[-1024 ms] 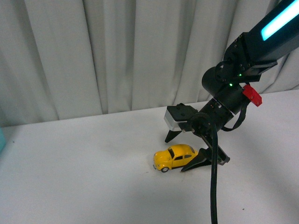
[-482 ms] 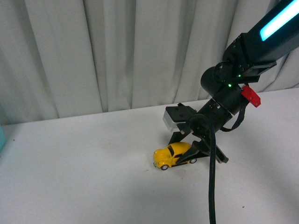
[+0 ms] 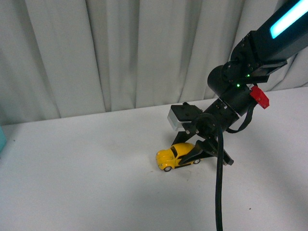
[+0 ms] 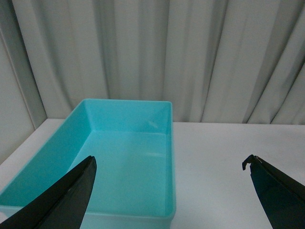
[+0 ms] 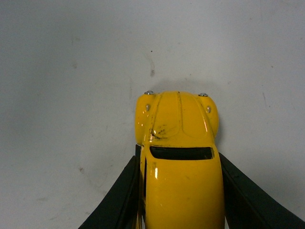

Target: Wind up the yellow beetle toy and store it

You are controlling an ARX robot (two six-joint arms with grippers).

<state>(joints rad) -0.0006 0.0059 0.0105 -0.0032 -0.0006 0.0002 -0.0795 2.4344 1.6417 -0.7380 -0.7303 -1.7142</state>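
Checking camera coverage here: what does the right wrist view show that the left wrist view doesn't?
Only the right wrist view shows the car, scuffed on its bonnet, with the right fingers against both its sides. Only the left wrist view shows a teal bin, the curtain, and the left fingers spread wide apart. Both show the white table.

Pale curtains (image 3: 96,53) behind white table (image 3: 72,187)

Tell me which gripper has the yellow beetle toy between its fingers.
The right gripper: its fingers press both sides of the yellow beetle toy. The left gripper is open, holding nothing, facing a turquoise bin.
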